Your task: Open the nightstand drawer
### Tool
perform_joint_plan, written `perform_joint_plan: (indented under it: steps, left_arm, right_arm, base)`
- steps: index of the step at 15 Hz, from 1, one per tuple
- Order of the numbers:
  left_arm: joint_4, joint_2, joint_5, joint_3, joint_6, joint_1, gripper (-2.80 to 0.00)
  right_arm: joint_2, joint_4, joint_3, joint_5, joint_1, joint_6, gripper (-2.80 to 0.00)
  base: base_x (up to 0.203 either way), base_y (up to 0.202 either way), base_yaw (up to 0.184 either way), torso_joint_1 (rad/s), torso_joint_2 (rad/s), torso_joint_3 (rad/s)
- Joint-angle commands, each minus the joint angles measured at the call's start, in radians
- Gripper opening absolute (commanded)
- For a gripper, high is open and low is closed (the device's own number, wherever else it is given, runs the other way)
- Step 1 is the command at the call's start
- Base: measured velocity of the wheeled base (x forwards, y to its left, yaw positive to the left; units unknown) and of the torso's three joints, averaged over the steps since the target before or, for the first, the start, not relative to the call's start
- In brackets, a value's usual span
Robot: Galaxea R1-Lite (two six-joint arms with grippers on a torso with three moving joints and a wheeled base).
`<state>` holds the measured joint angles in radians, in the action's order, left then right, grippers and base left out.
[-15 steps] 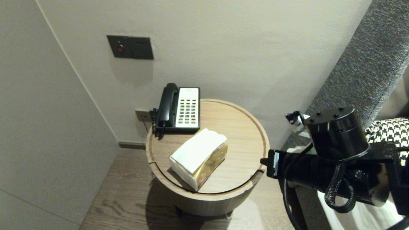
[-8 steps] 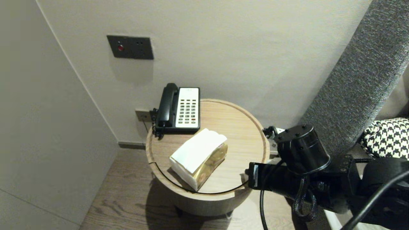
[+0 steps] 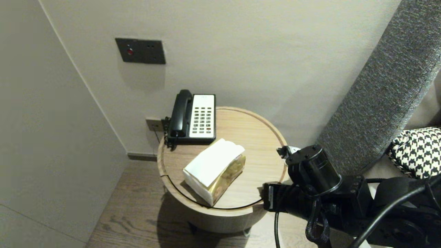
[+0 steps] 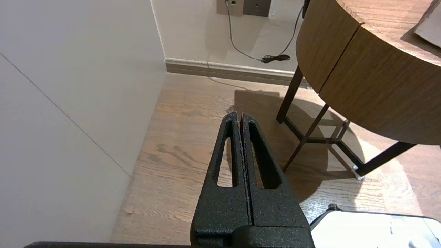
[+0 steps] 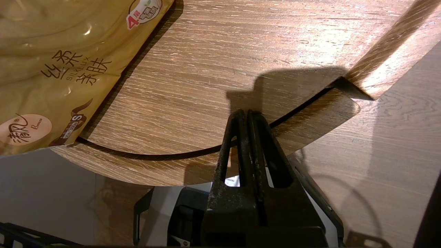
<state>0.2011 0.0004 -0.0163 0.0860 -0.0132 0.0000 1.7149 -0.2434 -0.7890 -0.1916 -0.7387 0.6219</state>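
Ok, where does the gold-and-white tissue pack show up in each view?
Head view: tissue pack mid-picture on the round table, in front of the phone.
Left wrist view: tissue pack barely in, probably the pale corner at the picture's edge, on the round table.
Right wrist view: tissue pack, its gold wrapper filling one corner, apart from the right gripper.
Shared landmark: the round table's curved wooden rim.

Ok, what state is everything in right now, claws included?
Tissue pack: lying on the table, untouched.
Phone: handset on its cradle, at the table's back edge.
Right claw: shut, empty, over the table's front rim, near the tissue pack.
Left claw: shut, empty, over the floor beside the table.
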Motion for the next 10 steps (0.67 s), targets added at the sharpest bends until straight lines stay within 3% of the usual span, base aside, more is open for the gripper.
perform_joint_plan:
  steps: [1, 10]
  left_arm:
    - [0.001, 0.0, -0.001, 0.0, -0.001, 0.0, -2.8]
    - [0.001, 0.0, -0.001, 0.0, -0.001, 0.0, -2.8]
  right_arm:
    - [-0.005, 0.003, 0.019, 0.0, -0.001, 0.004, -2.8]
    - [-0.033, 0.003, 0.072, 0.008, -0.011, 0.005, -2.8]
  base:
    - [0.0, 0.0, 0.0, 0.0, 0.0, 0.0]
    - [0.0, 0.0, 0.0, 0.0, 0.0, 0.0]
